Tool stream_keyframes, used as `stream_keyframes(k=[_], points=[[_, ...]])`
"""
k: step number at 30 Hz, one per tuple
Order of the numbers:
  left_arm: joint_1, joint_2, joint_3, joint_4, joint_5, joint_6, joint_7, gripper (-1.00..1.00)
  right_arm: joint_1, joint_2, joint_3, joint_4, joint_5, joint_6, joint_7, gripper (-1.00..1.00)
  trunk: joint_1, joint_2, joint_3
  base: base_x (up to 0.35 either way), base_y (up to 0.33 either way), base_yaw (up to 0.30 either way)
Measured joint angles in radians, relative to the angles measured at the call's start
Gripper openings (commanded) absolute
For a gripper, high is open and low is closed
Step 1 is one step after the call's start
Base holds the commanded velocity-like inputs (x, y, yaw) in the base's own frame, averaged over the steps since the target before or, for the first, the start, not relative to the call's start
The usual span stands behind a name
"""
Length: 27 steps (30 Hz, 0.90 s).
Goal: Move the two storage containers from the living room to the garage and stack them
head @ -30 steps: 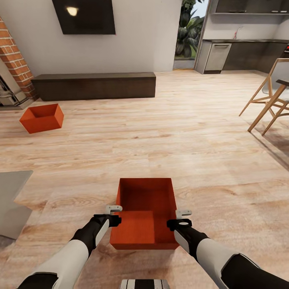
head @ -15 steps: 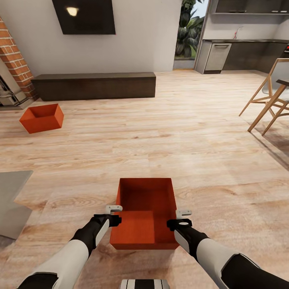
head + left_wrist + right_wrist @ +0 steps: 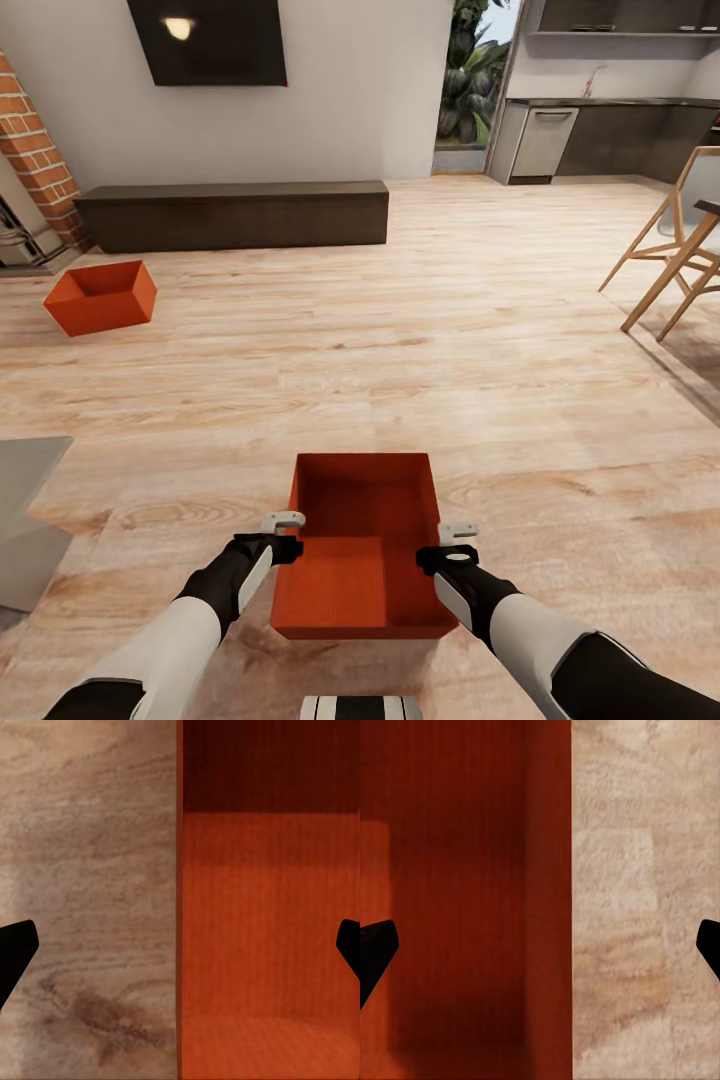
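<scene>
One orange-red storage container (image 3: 362,545) sits on the light wood-plank floor right in front of me. My left gripper (image 3: 285,528) hangs open over its left wall, and the left wrist view has that wall's rim (image 3: 178,907) running between the spread fingers (image 3: 15,952). My right gripper (image 3: 457,535) is open over the right wall; its fingertips (image 3: 376,949) straddle the container's rim (image 3: 568,907). Neither gripper holds anything. The second storage container (image 3: 100,297) stands upright on the living room floor at the far left, near the brick fireplace (image 3: 35,150).
A long low dark cabinet (image 3: 235,213) runs along the back wall under the black TV (image 3: 215,40). Wooden chairs (image 3: 670,250) stand at the right. A grey slab (image 3: 25,520) lies at my near left. Kitchen counters (image 3: 600,130) are at the back right.
The whole picture has shifted a little, so the camera moved slightly forward. The near container now lies a bit lower in the view under the grippers, which stay open.
</scene>
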Motion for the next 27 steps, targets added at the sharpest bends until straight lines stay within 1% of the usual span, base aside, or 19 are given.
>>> stream_keyframes(k=[12,20,27], points=[[0.000,-0.001,-0.001,0.005,0.003,0.000,0.004,1.00,0.000,-0.004,0.001,0.000,-0.001,0.000,0.000,1.00,0.000,0.000,0.000,0.003,0.000,0.000],[0.000,-0.002,0.001,0.039,0.003,0.000,0.008,1.00,0.000,-0.005,0.001,0.000,-0.001,0.000,0.000,1.00,0.000,0.000,0.000,0.000,0.000,0.000],[0.000,0.000,0.000,0.044,0.001,-0.001,0.007,1.00,0.000,-0.005,0.001,0.000,-0.001,0.000,0.000,1.00,0.000,0.000,0.000,0.000,0.000,0.000]])
